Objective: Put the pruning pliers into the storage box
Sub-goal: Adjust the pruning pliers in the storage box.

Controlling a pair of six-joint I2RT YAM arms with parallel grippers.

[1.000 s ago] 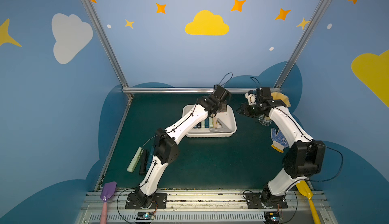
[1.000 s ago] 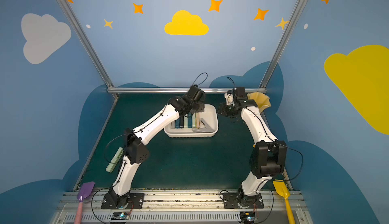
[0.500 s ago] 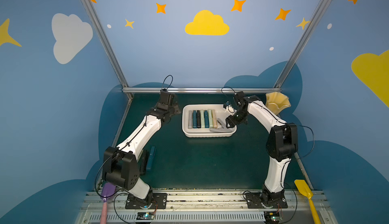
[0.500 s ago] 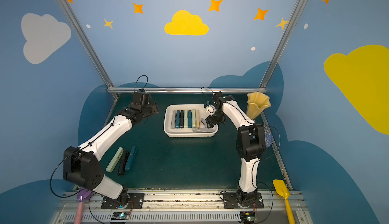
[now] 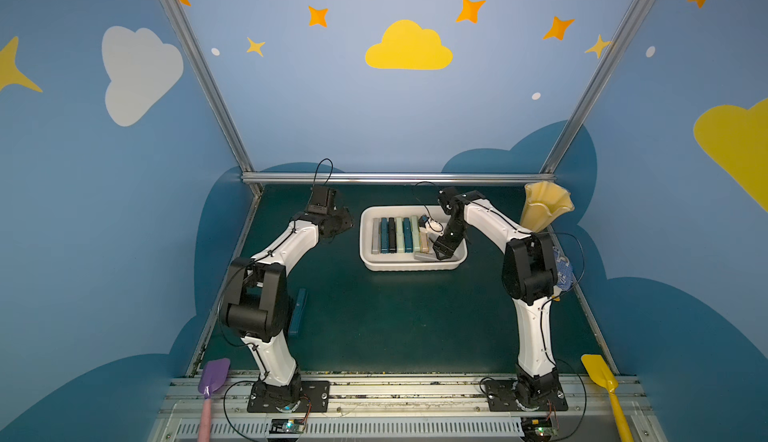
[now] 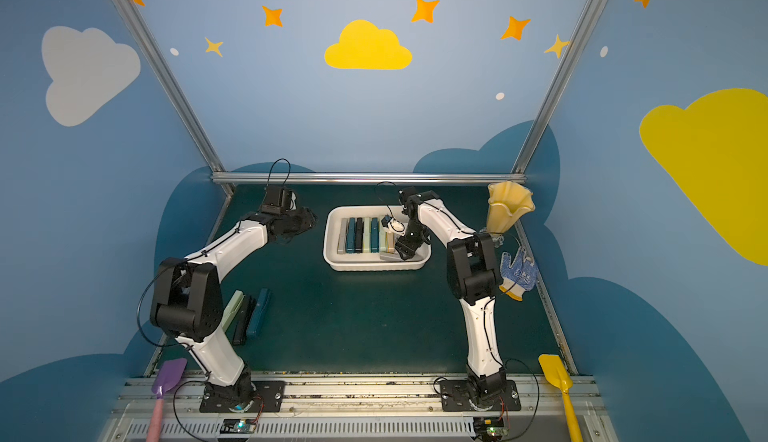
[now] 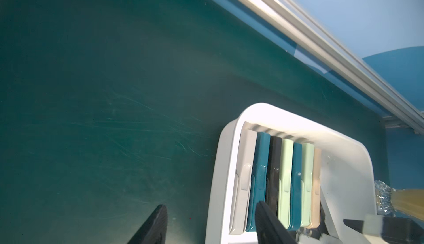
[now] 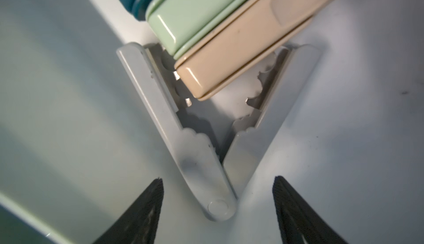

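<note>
My right pincer (image 8: 218, 179) hangs inside the storage box (image 5: 364, 249) at mid-frame, tips apart, gripping nothing, over the grey pliers (image 8: 202, 162) splayed open, with a row of pruning pliers (image 5: 399, 234) alongside. My left pincer (image 7: 210, 205) hovers apart and empty, left of the box

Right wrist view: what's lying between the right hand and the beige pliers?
The grey pliers, splayed open in a V, lie in the storage box between the right hand and the beige pliers, as the right wrist view shows.
</note>
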